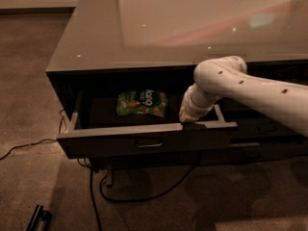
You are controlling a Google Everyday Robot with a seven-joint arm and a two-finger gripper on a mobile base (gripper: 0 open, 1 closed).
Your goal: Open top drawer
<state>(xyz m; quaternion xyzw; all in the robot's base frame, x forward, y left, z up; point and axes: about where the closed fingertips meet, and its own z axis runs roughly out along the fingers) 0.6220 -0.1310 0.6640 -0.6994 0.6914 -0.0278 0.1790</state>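
Observation:
The top drawer stands pulled out from under the glossy counter. Its dark front has a small loop handle at the centre and lighter grey rails along the top edge and sides. A green snack bag lies inside it. My white arm reaches in from the right. My gripper is at the top edge of the drawer front, right of the handle, just inside the drawer.
A slimmer dark drawer front sits to the right, behind my arm. Black cables trail on the carpet below the cabinet. A dark object lies on the floor at the bottom left.

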